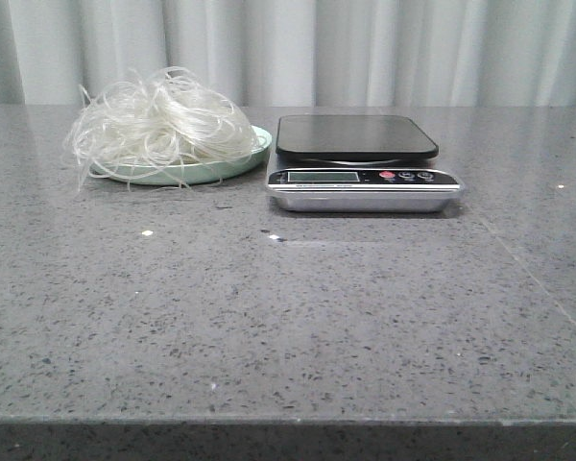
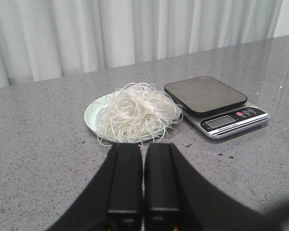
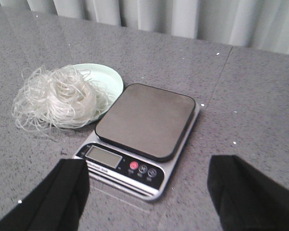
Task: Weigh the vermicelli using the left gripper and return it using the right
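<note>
Nearest to me the grey speckled worktop [image 1: 288,327] lies bare, with a few pale flecks on it; neither arm shows in the front view. In the left wrist view the left gripper [image 2: 143,180] hangs above the worktop with its two black fingers [image 2: 125,178] pressed side by side, closed on nothing, the plate of noodles a little way beyond them; in the right wrist view the right gripper [image 3: 149,192] has its fingers [image 3: 67,192] spread wide apart, one at each lower corner, holding nothing, with the display end of the scale showing between them

Farther back stands the kitchen scale [image 1: 365,178], silver-bodied with a dark square weighing platform [image 1: 355,137] on top; the platform carries nothing; its front strip holds a small display [image 1: 322,177], on which I cannot make out any reading, and a red button [image 1: 387,176] beside two dark ones

Just to the left of the scale, right up against it, sits the pale mint-green plate [image 1: 254,154]; the vermicelli [image 1: 158,125] is heaped on it, a loose whitish tangle of thin strands that covers most of the plate and spills over its left edge, a few stray loops trailing down to the worktop

Behind everything a pale pleated curtain [image 1: 298,48] closes off the far side
</note>
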You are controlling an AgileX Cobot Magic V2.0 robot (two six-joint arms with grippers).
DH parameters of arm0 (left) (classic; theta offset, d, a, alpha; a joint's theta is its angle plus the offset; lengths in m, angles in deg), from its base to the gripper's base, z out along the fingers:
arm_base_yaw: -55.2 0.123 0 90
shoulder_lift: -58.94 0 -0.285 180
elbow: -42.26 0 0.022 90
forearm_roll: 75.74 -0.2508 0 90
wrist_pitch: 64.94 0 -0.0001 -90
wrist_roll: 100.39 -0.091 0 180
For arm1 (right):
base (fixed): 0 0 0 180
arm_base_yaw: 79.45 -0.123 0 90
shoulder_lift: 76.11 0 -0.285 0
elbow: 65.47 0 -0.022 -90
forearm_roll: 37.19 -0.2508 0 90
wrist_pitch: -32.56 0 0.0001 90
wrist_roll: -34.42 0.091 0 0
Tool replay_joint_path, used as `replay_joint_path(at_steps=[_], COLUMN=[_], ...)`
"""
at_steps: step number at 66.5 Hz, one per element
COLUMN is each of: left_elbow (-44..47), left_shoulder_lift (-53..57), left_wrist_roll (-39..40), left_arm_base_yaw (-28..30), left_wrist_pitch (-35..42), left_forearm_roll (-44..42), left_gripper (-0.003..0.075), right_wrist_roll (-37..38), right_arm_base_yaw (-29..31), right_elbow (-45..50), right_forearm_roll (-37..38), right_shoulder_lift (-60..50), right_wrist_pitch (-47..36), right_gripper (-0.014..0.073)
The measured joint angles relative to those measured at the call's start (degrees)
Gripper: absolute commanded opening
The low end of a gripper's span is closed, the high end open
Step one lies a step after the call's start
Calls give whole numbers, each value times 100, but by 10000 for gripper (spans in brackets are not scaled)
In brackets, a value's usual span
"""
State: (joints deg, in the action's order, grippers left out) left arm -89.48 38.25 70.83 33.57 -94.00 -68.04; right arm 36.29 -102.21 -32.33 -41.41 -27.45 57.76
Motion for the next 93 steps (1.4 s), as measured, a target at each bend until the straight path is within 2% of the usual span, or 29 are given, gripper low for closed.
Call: replay_joint_path(at_steps=[8,14,19,24,30,73,82,93], left_elbow=[0,0,0,0,0,166,654,1660], left_shoulder_lift=[0,0,0,0,0,0,155,611], left_wrist_roll=[0,0,0,0,0,0,0,10], left_arm_base_yaw=[0,0,0,0,0,24,389,1254], left_wrist_pitch=[2,2,2,2,2,61,519,1377], left_forearm_roll=[0,0,0,0,0,-13,-346,-472], left_gripper=[127,127,127,127,127,127,127,127], right_wrist_roll=[-23,-35,-35,-35,-35,-46,-46,-46], right_arm_base_yaw=[0,0,0,0,0,0,0,0], right_elbow=[1040,1700,2018,2186,2237,2237,2237,2237], right_forearm_roll=[170,187,197,201,201,210,210,210], right_shoulder_lift=[-1224,-2148,-2615,-2848,-2901,-2901,-2901,-2901], right_wrist_pitch=[-518,-927,-1073,-1131,-1169,-1218,-1218,-1218], right_gripper=[602,522,366,115,180,178,178,178])
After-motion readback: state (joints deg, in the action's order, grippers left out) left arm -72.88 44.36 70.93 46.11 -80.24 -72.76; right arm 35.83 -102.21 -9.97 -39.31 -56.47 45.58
